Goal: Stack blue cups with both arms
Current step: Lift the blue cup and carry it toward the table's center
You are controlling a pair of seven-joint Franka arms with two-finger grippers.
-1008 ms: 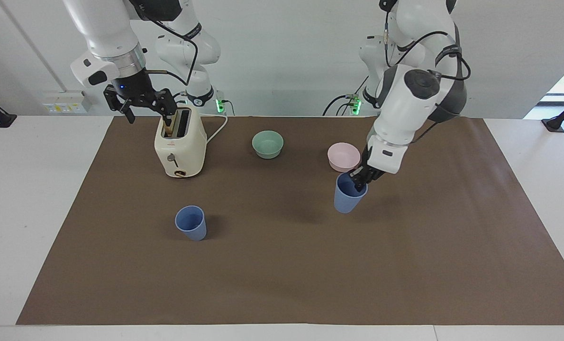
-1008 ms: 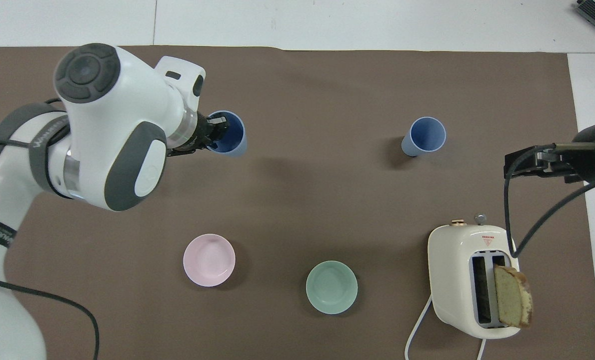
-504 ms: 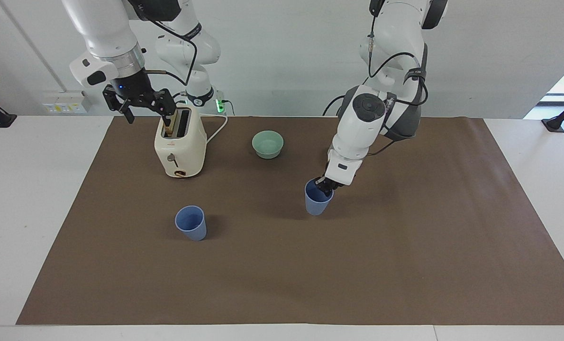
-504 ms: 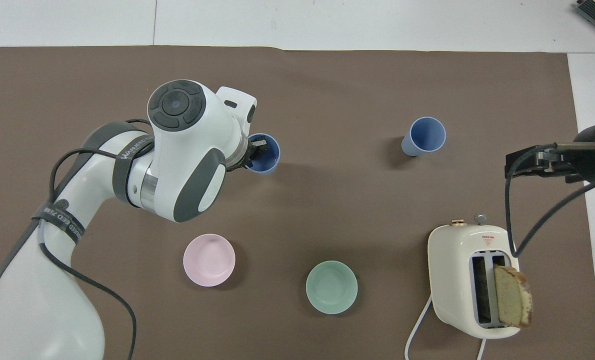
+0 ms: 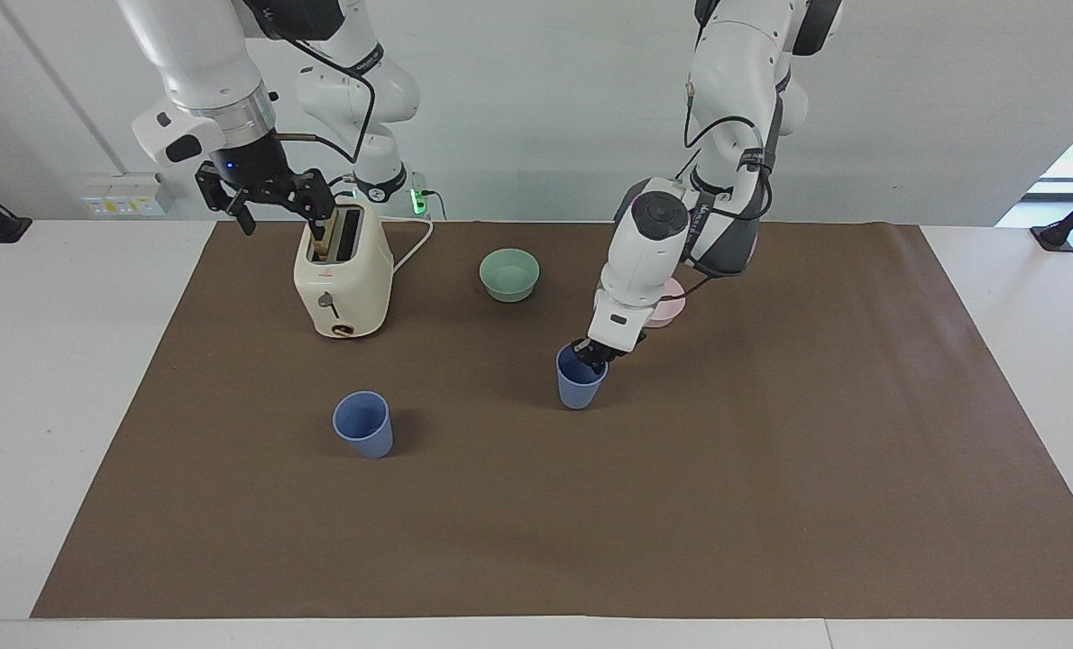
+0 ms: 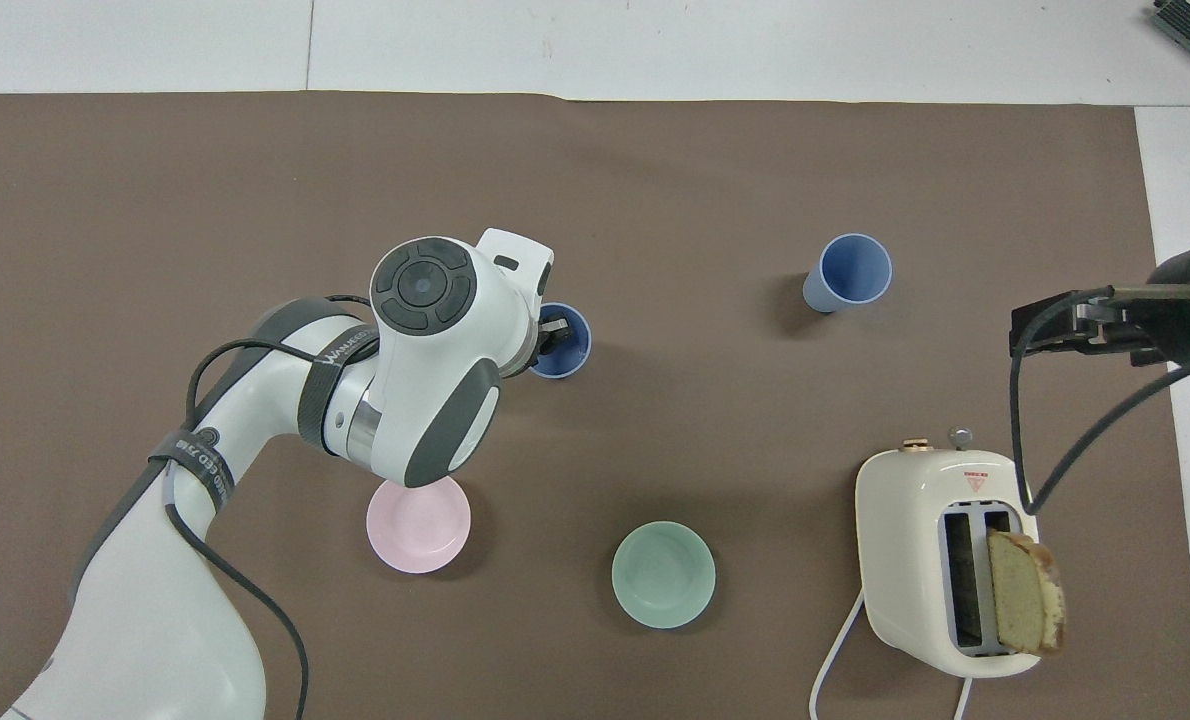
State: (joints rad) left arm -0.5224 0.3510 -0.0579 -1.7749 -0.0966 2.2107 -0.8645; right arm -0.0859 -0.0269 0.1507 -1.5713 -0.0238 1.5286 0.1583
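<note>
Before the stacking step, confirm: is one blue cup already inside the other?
No: the free blue cup stands alone, apart from the held blue cup at the left gripper.

You have two matte periwinkle-blue tapered cups, both upright, mouths up. First blue cup (image 5: 363, 424) (image 6: 850, 272) stands free on the brown mat toward the right arm's end. Second blue cup (image 5: 581, 376) (image 6: 564, 342) sits mid-table, rim pinched by the left gripper (image 5: 590, 352) (image 6: 551, 334), well apart from the first
</note>
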